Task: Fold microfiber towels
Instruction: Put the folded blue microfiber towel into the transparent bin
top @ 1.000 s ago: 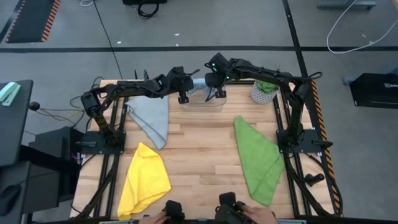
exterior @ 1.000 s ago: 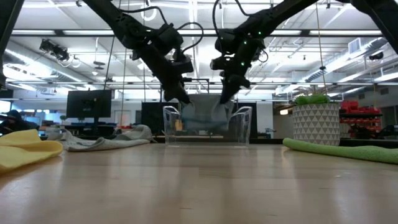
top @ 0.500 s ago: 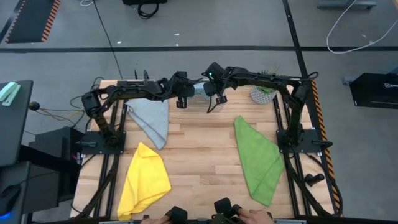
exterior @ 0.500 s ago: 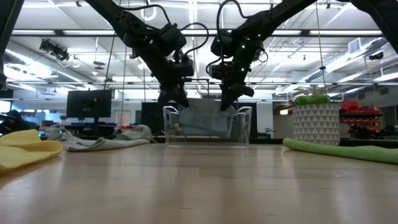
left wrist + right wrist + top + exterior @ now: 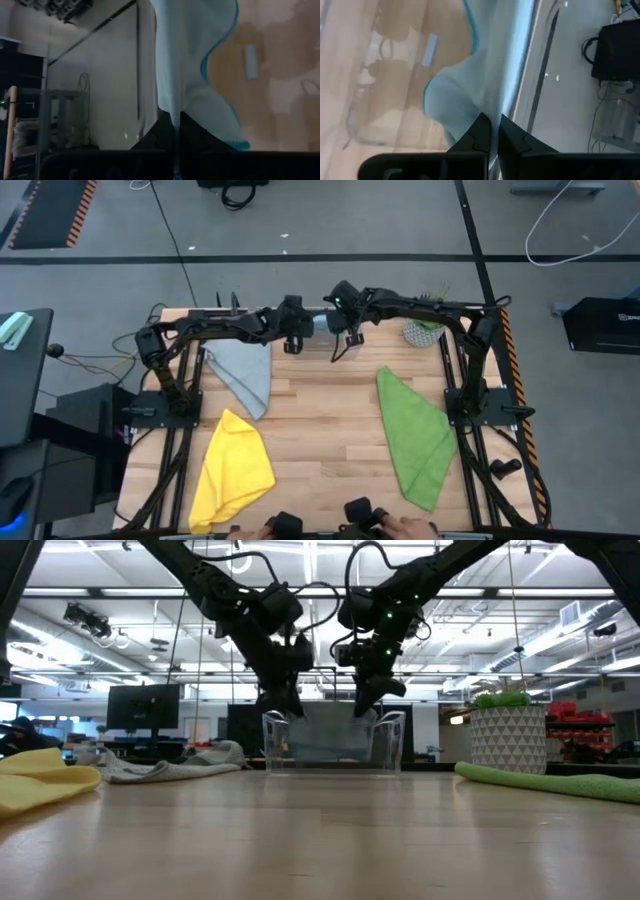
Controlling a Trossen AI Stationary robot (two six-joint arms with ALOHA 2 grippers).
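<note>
A light blue towel (image 5: 330, 730) hangs between my two grippers over a clear plastic bin (image 5: 392, 745) at the table's far middle. It also shows in the high view (image 5: 322, 323). My left gripper (image 5: 277, 705) is shut on its left end and my right gripper (image 5: 365, 705) is shut on its right end. A grey towel (image 5: 245, 370) lies crumpled at the far left. A yellow towel (image 5: 232, 470) lies at the near left and a green one (image 5: 415, 435) at the right. All three rest flat on the wood. My left gripper pinches the light blue towel's upper left edge (image 5: 175, 107) between its two fingers, which point down. The cloth hangs below them toward the bin; how many layers, I cannot tell. My right gripper pinches the towel's upper right edge (image 5: 492, 107) between its two fingers, coming from above. The cloth hangs below, its teal-stitched hem (image 5: 427, 92) curling loose over the bin.
A white patterned plant pot (image 5: 425, 330) stands at the far right, beside the bin. A person's hands on two control handles (image 5: 320, 528) show at the table's near edge. Bare wood lies in the middle between the towels.
My left gripper has moved down a little, as has my right gripper, and both have kept their hold. The light blue towel still hangs between them over the bin.
</note>
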